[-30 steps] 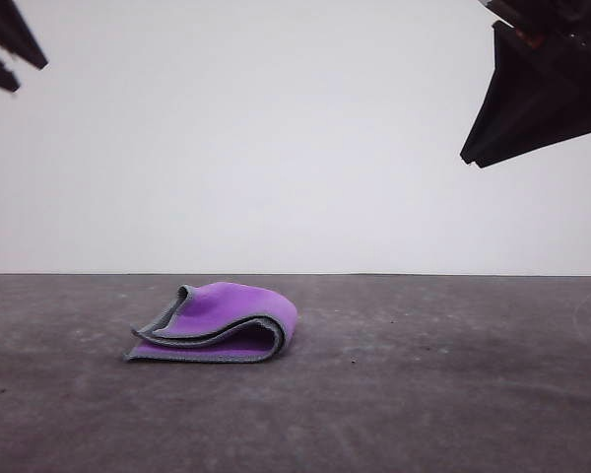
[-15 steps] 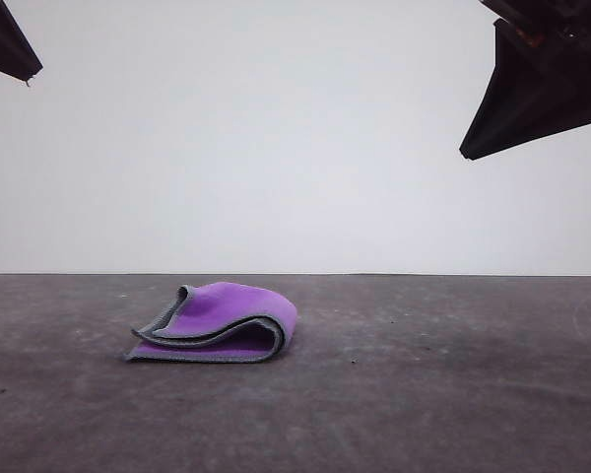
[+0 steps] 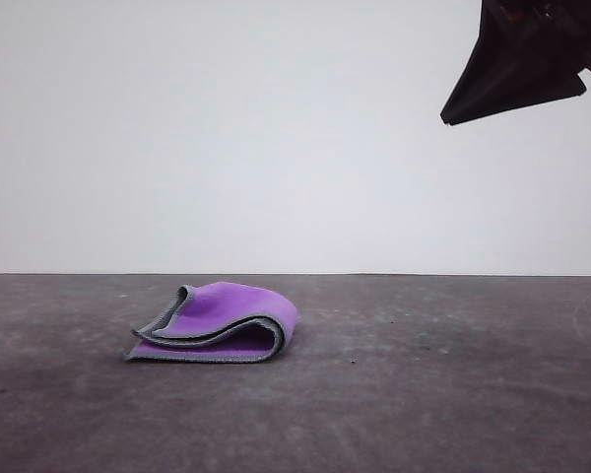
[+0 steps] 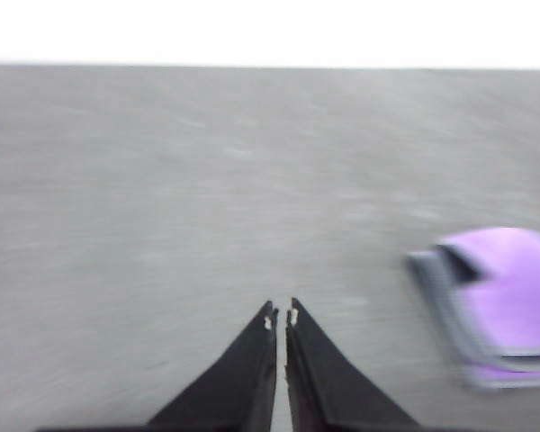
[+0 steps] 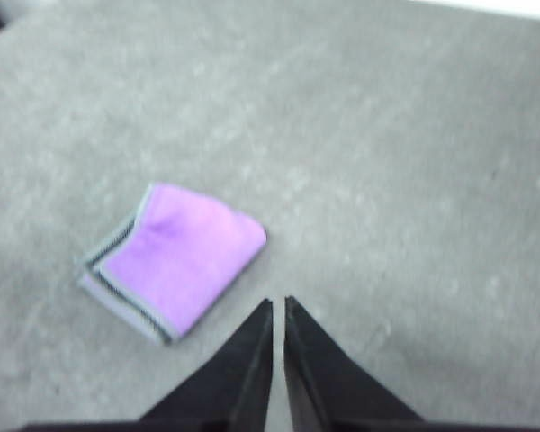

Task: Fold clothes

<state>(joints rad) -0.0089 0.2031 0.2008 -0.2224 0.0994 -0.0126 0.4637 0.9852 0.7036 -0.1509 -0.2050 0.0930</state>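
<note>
the cloth (image 3: 217,323) lies folded on the grey table (image 3: 453,394), left of centre in the lower half of the front view, purple face out, grey edging along its layered open side. the right gripper (image 5: 279,306) hangs above the table beside it, jaws together, gripping nothing. the left gripper (image 4: 281,313), jaws likewise together, holds nothing; the cloth sits off to one side.

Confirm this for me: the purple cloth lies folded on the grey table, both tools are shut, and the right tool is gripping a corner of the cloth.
One thing is wrong: the right tool grips nothing. The right wrist view shows it shut and apart from the purple cloth. The rest holds: the cloth lies folded on the grey table, and the left tool is shut too.
</note>
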